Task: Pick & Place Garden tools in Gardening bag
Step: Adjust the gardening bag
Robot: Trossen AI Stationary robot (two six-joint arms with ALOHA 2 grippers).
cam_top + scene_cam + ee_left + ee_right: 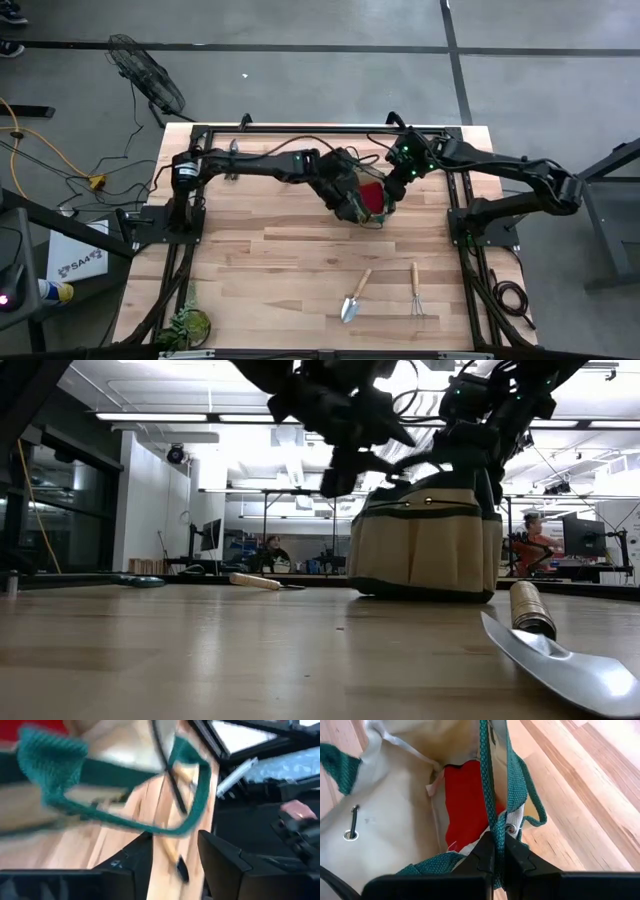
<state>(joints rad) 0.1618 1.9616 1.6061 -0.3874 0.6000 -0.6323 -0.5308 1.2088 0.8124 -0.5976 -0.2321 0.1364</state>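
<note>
The tan gardening bag (366, 203) with green trim stands on its base (425, 592) at the table's middle far part. A red cloth (467, 800) lies inside it. My right gripper (499, 851) is at the bag's right rim, shut on a green strap. My left gripper (172, 862) is open above the bag's left side (348, 196). A green loop handle (125, 822) hangs in front of its fingers without touching them. A wooden-handled trowel (355, 296) and a hand rake (416, 291) lie flat near the table's near edge. The pruners lie at the table's far left, partly behind my left arm. My right gripper pinches the bag's green loop handle (496, 827) between its two shut fingers, just beside a metal eyelet at the bag's rim. The fingers come from above, slanting in from the table's right. The strap runs straight away from the fingers, and the bag's base stays on the table.
A leafy plant clump (186, 325) sits at the near left corner. The trowel's blade (565, 665) lies close in the low view. Another wooden-handled thing (256, 581) lies far back on the left. Black frame rails (180, 240) run along both table sides.
</note>
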